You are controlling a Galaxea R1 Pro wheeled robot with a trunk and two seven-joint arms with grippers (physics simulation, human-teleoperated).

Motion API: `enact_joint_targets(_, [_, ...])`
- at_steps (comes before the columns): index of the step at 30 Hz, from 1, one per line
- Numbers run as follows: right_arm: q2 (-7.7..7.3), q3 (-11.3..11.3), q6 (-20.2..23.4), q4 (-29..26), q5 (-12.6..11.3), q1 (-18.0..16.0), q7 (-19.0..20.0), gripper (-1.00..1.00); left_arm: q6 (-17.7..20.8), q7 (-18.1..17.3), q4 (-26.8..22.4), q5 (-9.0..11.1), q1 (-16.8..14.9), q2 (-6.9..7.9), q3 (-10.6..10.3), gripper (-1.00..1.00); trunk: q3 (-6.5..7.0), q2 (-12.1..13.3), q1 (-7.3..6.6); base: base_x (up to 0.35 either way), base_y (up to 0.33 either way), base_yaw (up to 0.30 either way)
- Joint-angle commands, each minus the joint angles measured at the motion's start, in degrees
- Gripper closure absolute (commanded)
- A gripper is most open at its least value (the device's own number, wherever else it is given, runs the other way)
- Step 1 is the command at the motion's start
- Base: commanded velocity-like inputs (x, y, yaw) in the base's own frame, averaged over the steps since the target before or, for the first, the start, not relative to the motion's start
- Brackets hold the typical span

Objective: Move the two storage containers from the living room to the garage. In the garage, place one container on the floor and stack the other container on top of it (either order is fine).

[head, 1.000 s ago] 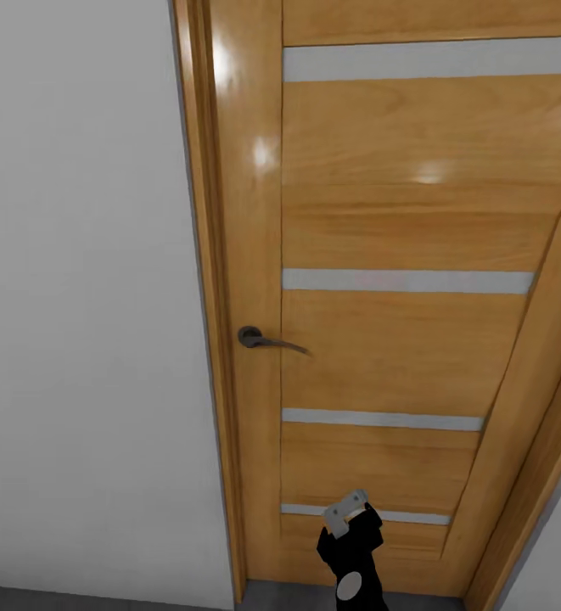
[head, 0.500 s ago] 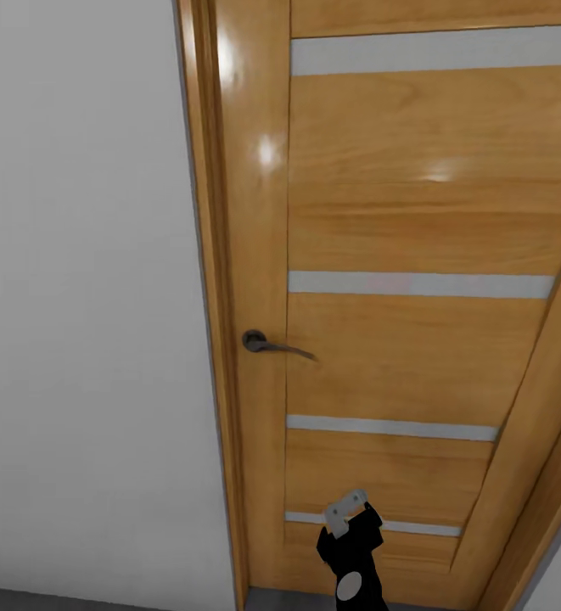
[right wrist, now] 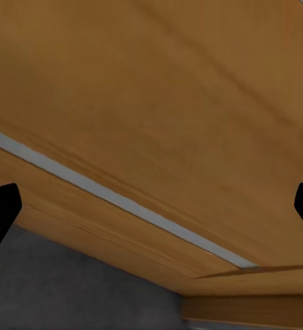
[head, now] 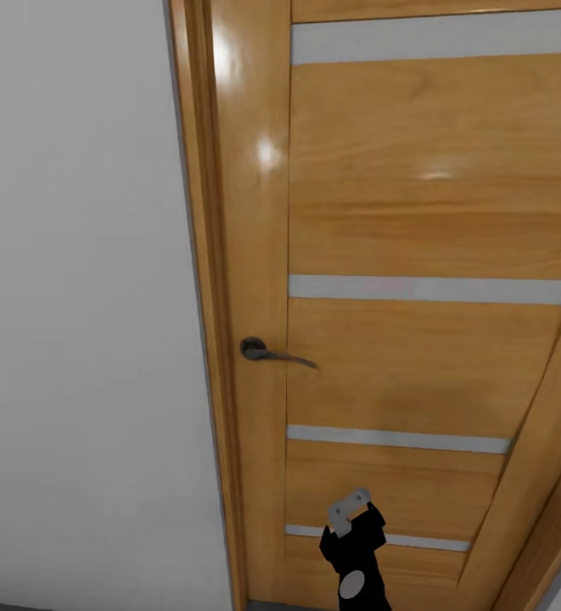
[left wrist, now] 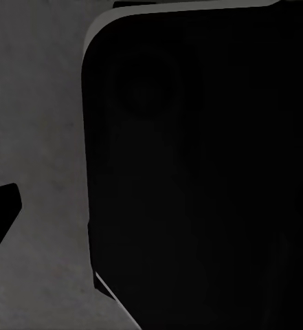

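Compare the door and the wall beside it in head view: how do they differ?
The door is glossy orange-brown wood; the wall is plain matte grey-white. The door carries pale horizontal strips and a dark lever handle; the wall bears nothing. Both stand upright, meeting at the wooden frame.

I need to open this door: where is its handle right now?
In the head view, the dark lever handle sits at the wooden door's left edge, beside the frame and white wall, above and left of the hand.

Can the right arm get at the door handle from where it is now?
Probably yes. Nothing stands between the right gripper, low against the wooden door, and the handle higher up toward the frame. Its jaws look open in the right wrist view. Whether the arm stretches that far, I can't tell.
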Motion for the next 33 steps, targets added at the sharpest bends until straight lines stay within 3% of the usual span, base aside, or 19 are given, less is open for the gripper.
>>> enact_joint_targets(1, [-0.01,0.06,0.42,-0.03,0.15,-0.05,-0.16,-1.00,0.04,0.04,-0.01,0.05,-0.02,0.00,0.02,-1.00,-0.05,-0.03,0.01,0.074,-0.005,0.000])
enact_joint_targets(23, [-0.08,-0.05,0.46,-0.03,0.22,-0.08,-0.16,-1.00,0.04,0.04,-0.01,-0.02,-0.02,0.00,0.02,-1.00,-0.05,-0.03,0.01,0.075,-0.030,0.000])
enact_joint_targets(33, [-0.10,-0.03,0.46,-0.03,0.22,-0.09,-0.16,-1.00,0.04,0.04,-0.01,-0.06,-0.02,0.00,0.02,-1.00,-0.05,-0.03,0.01,0.179,0.000,0.000])
